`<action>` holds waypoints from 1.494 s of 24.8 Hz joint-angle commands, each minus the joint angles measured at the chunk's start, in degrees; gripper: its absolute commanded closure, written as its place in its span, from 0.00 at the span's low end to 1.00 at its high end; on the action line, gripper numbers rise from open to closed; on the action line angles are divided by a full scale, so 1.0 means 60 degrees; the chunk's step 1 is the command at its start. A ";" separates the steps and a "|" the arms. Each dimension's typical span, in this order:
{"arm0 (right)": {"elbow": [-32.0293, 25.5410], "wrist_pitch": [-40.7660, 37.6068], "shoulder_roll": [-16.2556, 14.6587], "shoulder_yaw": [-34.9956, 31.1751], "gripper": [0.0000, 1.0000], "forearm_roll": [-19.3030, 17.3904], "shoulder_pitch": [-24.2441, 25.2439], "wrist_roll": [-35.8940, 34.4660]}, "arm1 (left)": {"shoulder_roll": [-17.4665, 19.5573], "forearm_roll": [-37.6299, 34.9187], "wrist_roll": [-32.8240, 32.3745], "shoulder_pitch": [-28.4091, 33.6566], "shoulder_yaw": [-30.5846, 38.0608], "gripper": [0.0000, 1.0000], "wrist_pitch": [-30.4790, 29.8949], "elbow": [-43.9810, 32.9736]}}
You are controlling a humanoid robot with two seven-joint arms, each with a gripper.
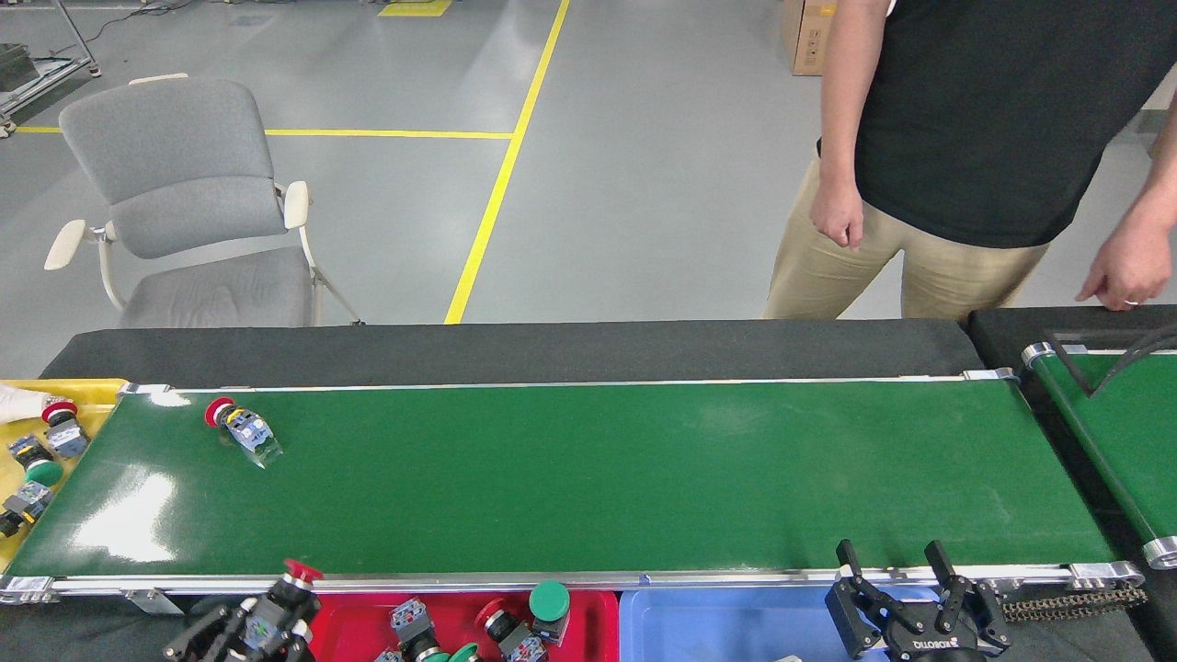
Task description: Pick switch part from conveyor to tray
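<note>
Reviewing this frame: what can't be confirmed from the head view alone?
- Left gripper: cut by the bottom edge; it appears shut on a red-capped switch part.
- Red tray and blue tray: only top strips show, the rest is below the frame.
- Yellow tray: cut by the left edge, its contents are small.
- Person's hand: whether it touches the black tabletop is unclear.

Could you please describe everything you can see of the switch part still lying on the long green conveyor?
The switch part is a small push-button unit with a round red cap at one end and a blocky grey body with blue details at the other. It lies tipped on its side, cap pointing toward the far-left corner, near the left end of the conveyor. It rests on the glossy belt alone; nothing else touches it, and neither gripper is near it.
</note>
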 commanded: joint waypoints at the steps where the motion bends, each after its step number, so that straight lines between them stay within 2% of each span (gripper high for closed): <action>1: -0.0117 -0.0001 0.0019 -0.0024 0.01 -0.0026 -0.0115 -0.0033 | -0.0114 0.0058 0.0011 0.0004 0.0002 0.00 -0.0052 -0.0203; 12: -0.0103 -0.0001 -0.0011 -0.0024 0.01 -0.0026 -0.0159 -0.0033 | -0.0114 0.0029 0.0026 -0.0260 0.0925 0.00 -0.0052 -0.0086; 14: -0.0161 -0.0001 -0.0025 -0.0024 0.01 -0.0026 -0.0159 -0.0033 | -0.0143 -0.0015 -0.0003 -0.0231 0.1422 0.00 -0.0052 -0.0130; 15: -0.0190 0.0014 -0.0011 -0.0024 0.01 -0.0011 -0.0159 -0.0018 | -0.0143 -0.0045 -0.0003 -0.0201 0.1584 0.00 0.0094 -0.0159; 18: -0.0513 -0.0001 -0.0084 -0.0039 0.01 0.0003 -0.0012 -0.0018 | 0.0077 -0.0323 0.0055 -0.0201 0.2067 0.00 0.1589 -0.0086; 20: -0.0542 -0.0001 -0.0333 -0.0039 0.01 0.0106 0.0193 -0.0033 | 0.0209 -0.0513 0.0055 -0.0157 0.2580 0.00 0.1926 0.0002; 23: -0.0542 -0.0030 -0.0948 0.0005 0.02 0.0238 0.0719 -0.0135 | 0.0209 -0.0528 0.0055 -0.0157 0.2771 0.00 0.1999 0.0119; 25: -0.0542 -0.0045 -0.1051 0.0034 0.02 0.0516 0.0940 -0.0340 | 0.0223 -0.0528 0.0070 -0.0143 0.2771 0.00 0.1999 0.0134; 27: -0.0542 -0.0074 -0.1051 0.0034 0.02 0.0751 0.1042 -0.0589 | 0.0223 -0.0513 0.0070 -0.0143 0.2785 0.00 0.1984 0.0149; 37: -0.0542 -0.0045 -0.0802 0.0034 0.02 0.0721 0.0749 -0.0633 | 0.0223 -0.0484 0.0055 -0.0450 0.2829 0.00 0.1940 0.0149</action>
